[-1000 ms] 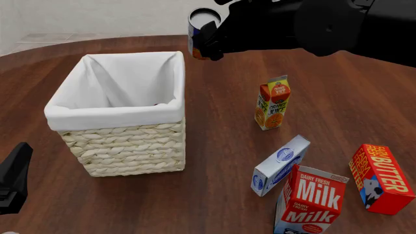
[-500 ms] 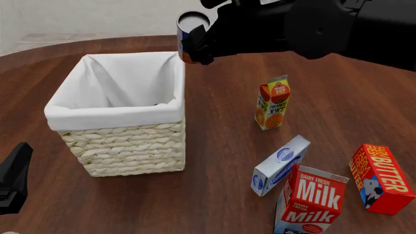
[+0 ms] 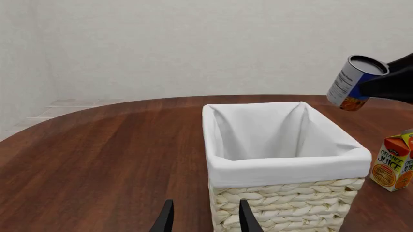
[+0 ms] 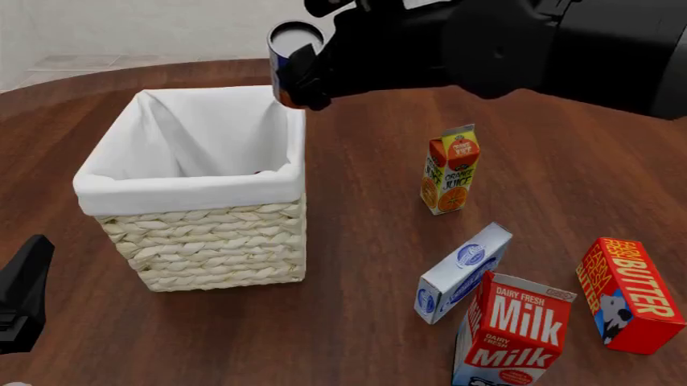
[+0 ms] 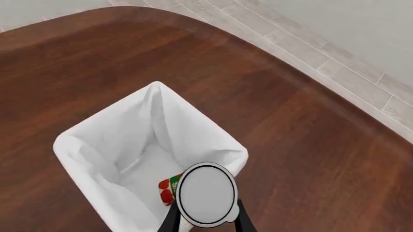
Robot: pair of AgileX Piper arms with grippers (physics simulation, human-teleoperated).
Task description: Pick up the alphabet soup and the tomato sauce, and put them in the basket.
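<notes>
Front view: a dark wooden counter (image 4: 365, 322) is shown with a wicker basket (image 4: 204, 241) at left and cartons at right.
Right hand: the right hand (image 4: 306, 76) is seen raised above the basket's far right corner, its fingers clamped on a can.
Held can: a blue-labelled can (image 4: 288, 56) with orange at its base is carried tilted, its grey lid turned up toward the camera; the label cannot be read, so which of the two task cans it is cannot be told.
Basket: the white cloth lining is folded over the rim; the basket is stood upright on the counter.
Inside the basket: in the right wrist view, a red and green can (image 5: 169, 188) is seen lying on the lining at the bottom, partly hidden by the held can's lid.
Left hand: the left hand (image 3: 202, 220) is held low near the basket's near side, its fingers apart with nothing between them.
Other items: an orange juice carton (image 4: 449, 170) is stood upright right of the basket; nearer, a blue and white carton (image 4: 464, 272) is lying flat, with a milk carton (image 4: 516, 331) and a butter box (image 4: 628, 294) beside it.
</notes>
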